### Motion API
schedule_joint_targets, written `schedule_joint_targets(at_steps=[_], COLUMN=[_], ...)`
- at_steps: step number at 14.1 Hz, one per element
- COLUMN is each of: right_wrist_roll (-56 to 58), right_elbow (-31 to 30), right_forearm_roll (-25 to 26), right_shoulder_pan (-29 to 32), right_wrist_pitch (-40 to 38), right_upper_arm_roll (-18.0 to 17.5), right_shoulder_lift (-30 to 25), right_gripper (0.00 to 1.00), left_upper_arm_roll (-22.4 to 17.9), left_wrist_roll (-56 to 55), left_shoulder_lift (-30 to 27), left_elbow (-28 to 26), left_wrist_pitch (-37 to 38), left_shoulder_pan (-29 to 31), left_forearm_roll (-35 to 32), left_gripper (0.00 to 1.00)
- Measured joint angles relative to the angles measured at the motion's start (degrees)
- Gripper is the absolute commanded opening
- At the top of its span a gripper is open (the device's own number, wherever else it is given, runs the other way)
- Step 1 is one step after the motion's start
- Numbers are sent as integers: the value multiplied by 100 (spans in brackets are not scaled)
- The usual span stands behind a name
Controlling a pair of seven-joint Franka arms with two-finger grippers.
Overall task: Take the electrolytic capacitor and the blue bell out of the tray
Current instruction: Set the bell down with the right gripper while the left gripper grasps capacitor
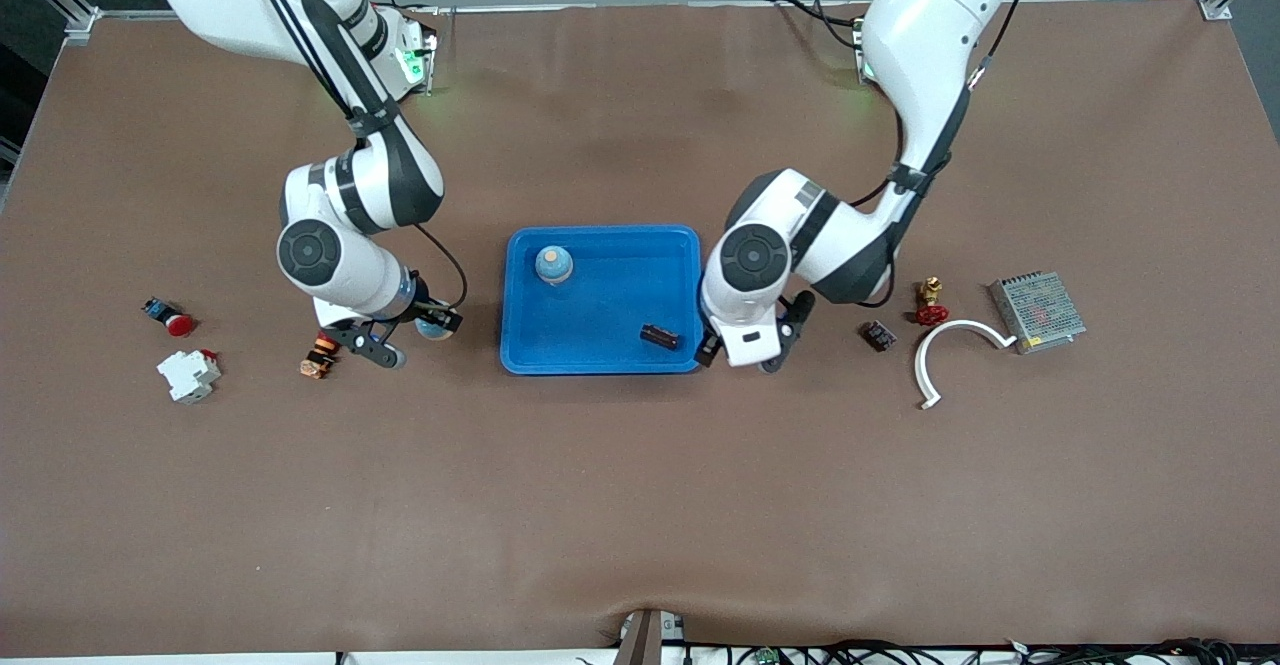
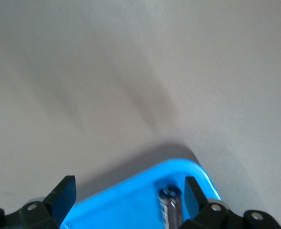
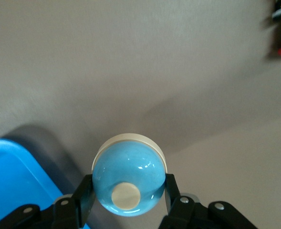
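A blue tray [image 1: 600,350] sits mid-table. In it lie a dark cylindrical capacitor [image 1: 660,336] near the corner toward the left arm's end, and a blue bell with a tan top [image 1: 553,265]. My left gripper [image 1: 745,351] is open and empty at that tray corner. In the left wrist view the capacitor [image 2: 171,205] lies in the tray [image 2: 130,200] close to one finger [image 2: 193,191]; the gripper [image 2: 129,193] holds nothing. My right gripper [image 1: 425,330] is shut on a second blue bell [image 1: 433,326], over the table beside the tray's end toward the right arm. This bell [image 3: 128,179] fills the right wrist view between the fingers [image 3: 172,191].
Toward the right arm's end lie an orange-black part [image 1: 318,357], a red button [image 1: 172,319] and a white breaker [image 1: 188,375]. Toward the left arm's end lie a brass valve [image 1: 930,302], a small dark module [image 1: 879,335], a white curved clip [image 1: 950,340] and a metal power supply [image 1: 1037,311].
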State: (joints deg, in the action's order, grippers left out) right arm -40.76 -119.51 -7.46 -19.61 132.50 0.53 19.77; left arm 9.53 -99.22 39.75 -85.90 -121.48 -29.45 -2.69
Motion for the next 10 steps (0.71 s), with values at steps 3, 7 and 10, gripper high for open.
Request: schedule_joint_targets(at_steps=[3,7,10], right_wrist_roll=[-7,-7,-6], right_elbow=[-224,-500,-521], right_forearm_roll=[0,0,0], right_shoulder_pan=[-109,-111,-111], right_wrist_pitch=[295,940,1156], right_upper_arm_roll=[-14,-4,-1], right_shoulder_lift=[-95,-74,26], right_gripper=[0,0,0], left_upper_arm_roll=[-6,-17,-68], left_wrist_roll=[-427,-707,-1085], left_shoulder_lift=[224,442,559], left_elbow=[112,154,159], left_wrist_pitch=[-513,-1078,-1401], left_shoulder_pan=[-207,-385,-566], left_forearm_roll=[0,0,0], left_gripper=[100,100,100])
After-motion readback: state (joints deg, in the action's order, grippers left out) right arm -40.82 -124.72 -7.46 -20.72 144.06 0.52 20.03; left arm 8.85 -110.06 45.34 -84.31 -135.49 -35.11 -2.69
